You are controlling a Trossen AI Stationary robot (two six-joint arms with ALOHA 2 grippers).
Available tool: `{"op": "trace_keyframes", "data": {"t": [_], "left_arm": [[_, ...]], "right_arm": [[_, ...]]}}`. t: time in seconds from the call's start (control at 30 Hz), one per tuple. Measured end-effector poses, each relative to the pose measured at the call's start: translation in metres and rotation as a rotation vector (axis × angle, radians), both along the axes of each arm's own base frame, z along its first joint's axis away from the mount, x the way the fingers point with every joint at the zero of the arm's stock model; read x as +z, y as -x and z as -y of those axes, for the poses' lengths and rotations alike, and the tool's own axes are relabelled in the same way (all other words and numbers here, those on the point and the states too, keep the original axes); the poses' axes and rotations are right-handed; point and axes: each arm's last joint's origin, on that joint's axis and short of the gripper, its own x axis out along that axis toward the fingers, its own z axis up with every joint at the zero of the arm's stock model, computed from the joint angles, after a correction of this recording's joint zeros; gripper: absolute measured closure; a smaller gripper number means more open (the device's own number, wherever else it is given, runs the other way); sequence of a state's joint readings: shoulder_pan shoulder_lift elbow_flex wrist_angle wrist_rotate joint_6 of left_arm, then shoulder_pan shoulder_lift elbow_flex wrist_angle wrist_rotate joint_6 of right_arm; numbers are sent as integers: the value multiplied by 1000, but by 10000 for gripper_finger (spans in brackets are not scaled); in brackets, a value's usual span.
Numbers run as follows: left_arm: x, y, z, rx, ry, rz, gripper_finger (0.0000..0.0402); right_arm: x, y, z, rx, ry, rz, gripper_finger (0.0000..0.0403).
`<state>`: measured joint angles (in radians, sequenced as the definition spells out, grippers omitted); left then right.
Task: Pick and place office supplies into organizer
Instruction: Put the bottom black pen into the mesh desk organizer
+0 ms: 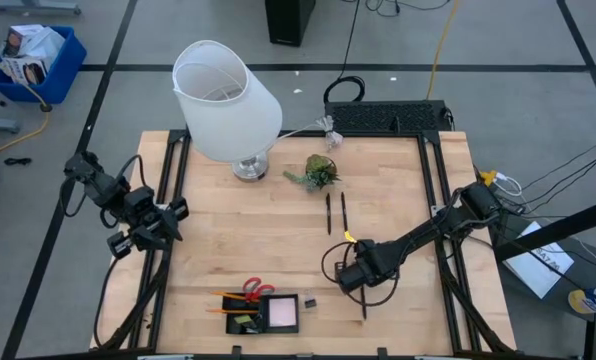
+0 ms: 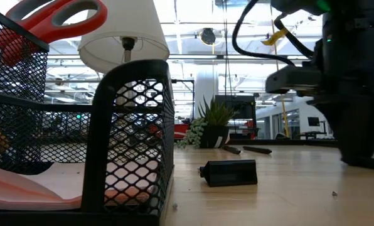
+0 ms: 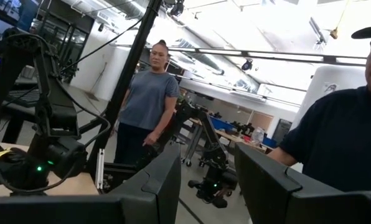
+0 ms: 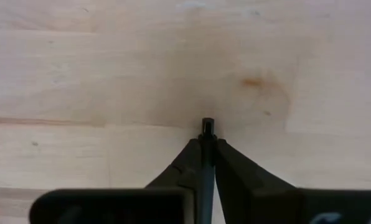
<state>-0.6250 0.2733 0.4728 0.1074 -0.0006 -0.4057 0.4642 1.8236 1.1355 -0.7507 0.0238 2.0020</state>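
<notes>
My right gripper [image 1: 361,283] stands over the table's near right part, pointing down and shut on a black pen [image 1: 364,306]. Left of it stands the black mesh organizer [image 1: 263,312] with the pink sticky-note pad [image 1: 281,312], red-handled scissors [image 1: 254,290] and orange pencils [image 1: 225,297] in or across it. A small black clip [image 1: 310,301] lies flat on the wood beside it. Two more black pens [image 1: 335,213] lie mid-table. My left gripper [image 3: 207,186] waits, raised and open, over the table's left edge. My right gripper pinches the black pen between its two fingers [image 4: 187,158], close to one end [image 4: 207,126], which pokes out just past the fingertips. The fingers come from above, pointing down. The rest of the pen runs toward the table's near edge [image 1: 364,312]. Whether it rests on the wood I cannot tell.
A white lamp [image 1: 228,100] stands at the far left, with a small green plant [image 1: 318,172] beside it. A black keyboard-like box [image 1: 388,117] lies along the far edge. People stand in the room beyond the table. Bare wood lies between the gripper and the organizer.
</notes>
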Motion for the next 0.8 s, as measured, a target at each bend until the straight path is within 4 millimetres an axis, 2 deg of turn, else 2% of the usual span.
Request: {"op": "trace_keyframes", "data": {"t": [0.4, 0.8], "left_arm": [[0, 0, 0, 0, 1, -2, 250], [-1, 0, 0, -4, 8, -15, 250]], "right_arm": [[2, -15, 3, 7, 103, 185, 380], [9, -43, 27, 56, 205, 390, 381]]}}
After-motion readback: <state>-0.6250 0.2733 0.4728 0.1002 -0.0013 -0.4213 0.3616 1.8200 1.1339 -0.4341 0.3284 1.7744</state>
